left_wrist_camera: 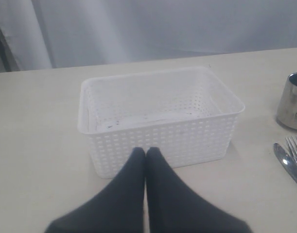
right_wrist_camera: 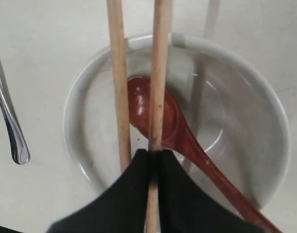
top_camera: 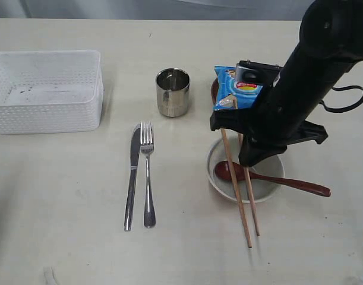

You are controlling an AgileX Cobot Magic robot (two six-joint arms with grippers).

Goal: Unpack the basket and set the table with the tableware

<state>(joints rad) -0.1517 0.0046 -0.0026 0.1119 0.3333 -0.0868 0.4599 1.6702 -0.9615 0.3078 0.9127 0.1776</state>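
Note:
The white basket (top_camera: 47,89) (left_wrist_camera: 158,131) stands empty at the table's left. My left gripper (left_wrist_camera: 146,150) is shut well short of it, holding nothing. A steel knife (top_camera: 132,178) and fork (top_camera: 148,172) lie side by side mid-table, with the steel cup (top_camera: 172,92) behind them. My right gripper (right_wrist_camera: 154,153) hovers over the cream bowl (top_camera: 214,178) (right_wrist_camera: 75,121), which holds the red-brown spoon (top_camera: 276,181) (right_wrist_camera: 182,136). It is shut on the wooden chopsticks (top_camera: 237,190) (right_wrist_camera: 158,73): one sits between the fingers, the other runs under the finger beside it.
A blue chip bag (top_camera: 237,89) stands behind the bowl, with a sliver of a brown plate (top_camera: 214,90) showing at its side. The right arm (top_camera: 312,77) hides the table behind the bowl. Bare tabletop (top_camera: 62,225) lies at the front left.

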